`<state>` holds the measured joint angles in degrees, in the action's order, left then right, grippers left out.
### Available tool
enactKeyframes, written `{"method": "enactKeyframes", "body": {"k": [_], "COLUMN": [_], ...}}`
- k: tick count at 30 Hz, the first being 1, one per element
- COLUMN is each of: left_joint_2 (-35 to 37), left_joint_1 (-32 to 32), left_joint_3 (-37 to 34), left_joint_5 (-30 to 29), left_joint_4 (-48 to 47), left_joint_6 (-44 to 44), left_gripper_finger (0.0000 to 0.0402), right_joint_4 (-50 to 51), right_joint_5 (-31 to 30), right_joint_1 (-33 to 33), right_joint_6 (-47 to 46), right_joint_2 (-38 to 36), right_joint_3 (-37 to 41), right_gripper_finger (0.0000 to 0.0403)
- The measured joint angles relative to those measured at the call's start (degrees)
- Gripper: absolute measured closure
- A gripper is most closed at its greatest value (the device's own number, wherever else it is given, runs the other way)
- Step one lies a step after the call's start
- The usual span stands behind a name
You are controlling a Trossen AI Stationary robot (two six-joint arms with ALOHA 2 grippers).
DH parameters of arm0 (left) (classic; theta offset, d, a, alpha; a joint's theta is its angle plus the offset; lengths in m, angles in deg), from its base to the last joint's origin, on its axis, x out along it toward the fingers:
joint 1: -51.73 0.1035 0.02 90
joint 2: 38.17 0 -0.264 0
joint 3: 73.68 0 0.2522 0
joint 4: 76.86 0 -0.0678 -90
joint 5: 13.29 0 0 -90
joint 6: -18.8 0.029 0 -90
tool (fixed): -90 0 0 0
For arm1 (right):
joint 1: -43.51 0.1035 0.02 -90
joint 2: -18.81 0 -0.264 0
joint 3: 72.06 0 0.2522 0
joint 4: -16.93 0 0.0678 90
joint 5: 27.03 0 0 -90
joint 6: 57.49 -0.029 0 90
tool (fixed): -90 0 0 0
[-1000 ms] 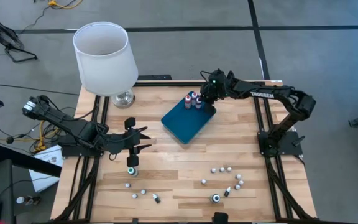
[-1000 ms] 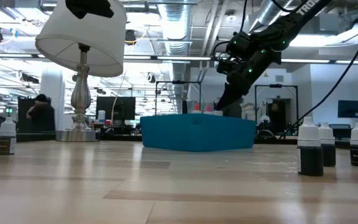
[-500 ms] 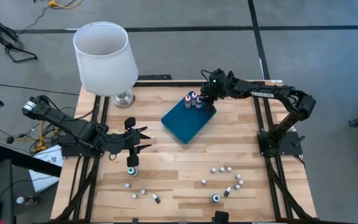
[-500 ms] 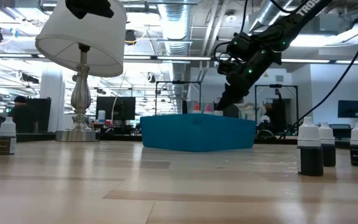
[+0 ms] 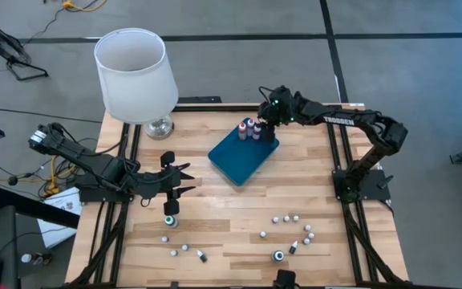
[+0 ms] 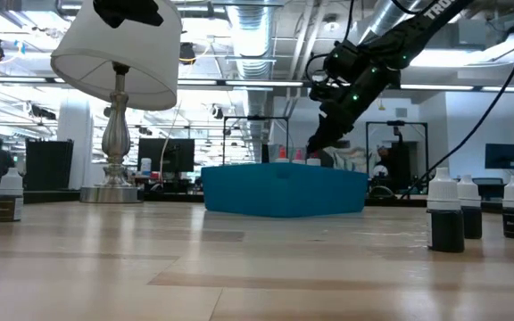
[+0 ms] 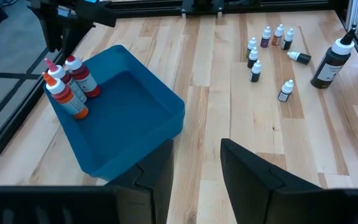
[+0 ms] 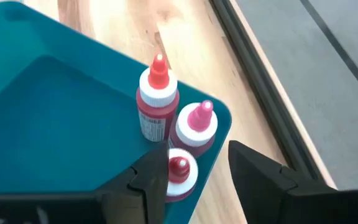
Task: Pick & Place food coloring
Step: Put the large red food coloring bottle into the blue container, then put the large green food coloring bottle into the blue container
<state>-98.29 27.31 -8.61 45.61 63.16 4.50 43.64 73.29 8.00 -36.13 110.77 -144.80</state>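
Observation:
Three food coloring bottles (image 8: 157, 106) with red and pink tops stand upright in the far corner of the teal tray (image 5: 239, 160). My right gripper (image 8: 197, 152) hangs open just above them, one finger on each side of the nearest red-capped bottle (image 8: 179, 171). Several tiny food coloring bottles (image 5: 291, 218) stand or lie on the table's near half. My left gripper (image 5: 184, 178) waits open to the left of the tray with nothing between its fingers. My right gripper is open over the nearest red-capped bottle, slanting down from the table's far right. One finger (image 8: 151, 177) stands right beside the bottle's cap (image 8: 180, 167). I cannot tell whether it touches. The bottle stands on the tray floor.
A lamp with a white shade (image 5: 135, 76) stands at the far left corner. Two larger dark bottles (image 5: 169, 218) (image 5: 279, 255) stand among the tiny ones near the front. Bare wood lies between the tray and the near bottles.

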Motion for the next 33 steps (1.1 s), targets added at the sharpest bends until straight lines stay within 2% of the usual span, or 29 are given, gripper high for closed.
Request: {"method": "enactKeyframes", "body": {"k": [8,17,26,33], "left_joint_2": [0.0,0.0,0.0,0.0], "left_joint_1": [0.0,0.0,0.0,0.0], "left_joint_3": [0.0,0.0,0.0,0.0], "left_joint_5": [0.0,0.3,0.8,0.8], "left_joint_4": [-0.1,-0.2,-0.2,-0.1], "left_joint_6": [0.0,0.1,1.6,2.5], "left_gripper_finger": [0.0276,0.0276,0.0276,0.0276], "right_joint_4": [2.6,6.2,18.3,24.3], "right_joint_5": [-1.2,-1.5,-1.2,-1.2], "right_joint_1": [0.0,1.3,9.1,19.4], "right_joint_6": [0.1,1.2,1.4,-3.1], "right_joint_2": [-1.6,-11.7,-23.5,-31.1], "right_joint_3": [-2.6,-2.9,-2.9,-1.7], "right_gripper_finger": [0.0222,0.0219,0.0233,0.0245]}}
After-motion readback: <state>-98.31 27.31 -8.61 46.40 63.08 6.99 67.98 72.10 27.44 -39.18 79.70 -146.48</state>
